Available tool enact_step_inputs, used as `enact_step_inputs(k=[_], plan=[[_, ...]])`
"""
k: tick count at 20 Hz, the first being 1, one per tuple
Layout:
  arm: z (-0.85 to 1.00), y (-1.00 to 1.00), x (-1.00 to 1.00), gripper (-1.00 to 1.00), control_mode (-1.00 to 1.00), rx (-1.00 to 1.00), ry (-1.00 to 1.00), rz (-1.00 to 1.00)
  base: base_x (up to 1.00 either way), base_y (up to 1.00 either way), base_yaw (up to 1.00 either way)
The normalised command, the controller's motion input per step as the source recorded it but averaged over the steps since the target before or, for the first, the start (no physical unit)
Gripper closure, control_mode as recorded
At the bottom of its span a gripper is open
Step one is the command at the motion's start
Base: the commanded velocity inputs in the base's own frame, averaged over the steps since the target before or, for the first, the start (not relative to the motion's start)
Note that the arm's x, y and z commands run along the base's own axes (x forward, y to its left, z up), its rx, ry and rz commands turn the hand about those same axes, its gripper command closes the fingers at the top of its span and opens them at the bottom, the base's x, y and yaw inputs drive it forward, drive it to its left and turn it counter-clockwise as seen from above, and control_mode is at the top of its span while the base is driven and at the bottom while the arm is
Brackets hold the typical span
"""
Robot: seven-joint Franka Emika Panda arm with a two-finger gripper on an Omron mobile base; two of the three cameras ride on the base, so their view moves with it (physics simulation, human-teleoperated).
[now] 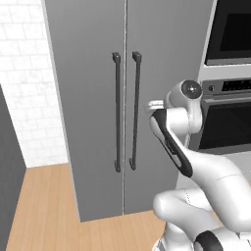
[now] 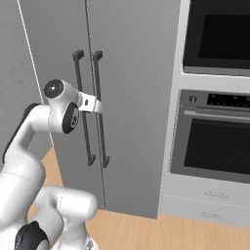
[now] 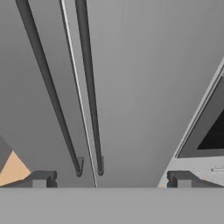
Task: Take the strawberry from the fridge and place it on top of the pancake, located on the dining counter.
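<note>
grey fridge (image 1: 93, 98) doors closed, built-in oven (image 2: 215, 136) beside; tool (image 3: 111, 179) spread wide, grasping nothing.

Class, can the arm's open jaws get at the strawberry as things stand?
Probably not. Both doors of the fridge are shut, so whatever is inside is sealed off. The gripper faces the handles, jaws open, holding nothing.

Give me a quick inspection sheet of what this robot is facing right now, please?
Surface: light wood floor; no countertop seen.
Job's things: fridge, both doors shut; two dark bar handles side by side at the seam.
Clutter: nothing seen.
Grippers: gripper open, holding nothing, facing the fridge doors, short of the handles.
Cables: nothing seen.
Surroundings: built-in ovens right of the fridge, drawers beneath; white brick wall on the left.
</note>
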Motion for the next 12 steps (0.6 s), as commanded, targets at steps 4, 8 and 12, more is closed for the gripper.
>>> enact_step_inputs(k=[4, 8, 12], plan=[[-0.04, 0.17, 0.51, -1.00, -1.00, 0.00, -0.05, 0.01, 0.00, 0.00, 0.00], [0.00, 0.27, 0.62, -1.00, -1.00, 0.01, 0.00, 0.03, 0.00, 0.00, 0.00], [0.00, 0.24, 0.56, -1.00, -1.00, 0.01, 0.00, 0.02, 0.00, 0.00, 0.00]])
